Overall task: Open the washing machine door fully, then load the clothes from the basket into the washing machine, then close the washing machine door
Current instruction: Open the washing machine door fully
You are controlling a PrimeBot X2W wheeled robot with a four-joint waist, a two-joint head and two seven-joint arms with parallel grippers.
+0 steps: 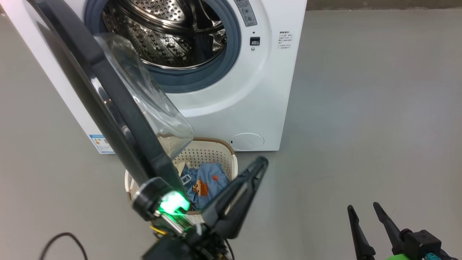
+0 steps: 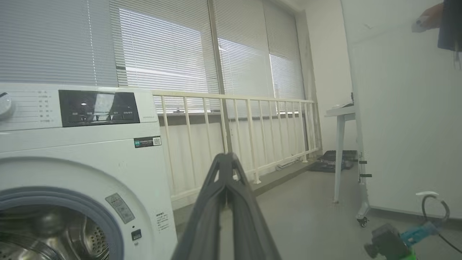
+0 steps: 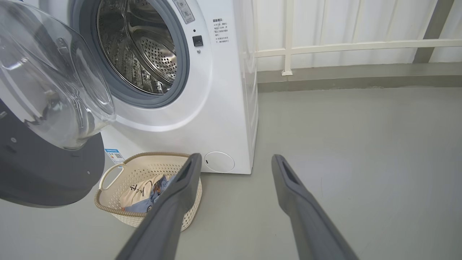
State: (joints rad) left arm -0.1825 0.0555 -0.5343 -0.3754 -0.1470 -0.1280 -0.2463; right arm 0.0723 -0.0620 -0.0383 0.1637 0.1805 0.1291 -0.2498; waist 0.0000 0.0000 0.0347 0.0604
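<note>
the washing machine door (image 1: 121,104) stands swung wide, so i judge loading is the step in hand. my left fingers (image 1: 260,163) are pressed together, empty; my right fingers (image 1: 383,216) are spread apart, empty. the clothes (image 1: 207,180) lie in the basket (image 1: 216,148) on the smooth grey floor (image 1: 361,108), just before the washing machine (image 1: 252,108), under the door's edge. next i must dip past that edge and pinch fabric. blinds (image 2: 162,47) and a white railing (image 2: 252,122) stand behind.

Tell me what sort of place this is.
Probably an office or lab room set up as a test space, not a home laundry: a washing machine stands on a bare grey floor, beside blinds, a white railing and a wheeled partition.
</note>
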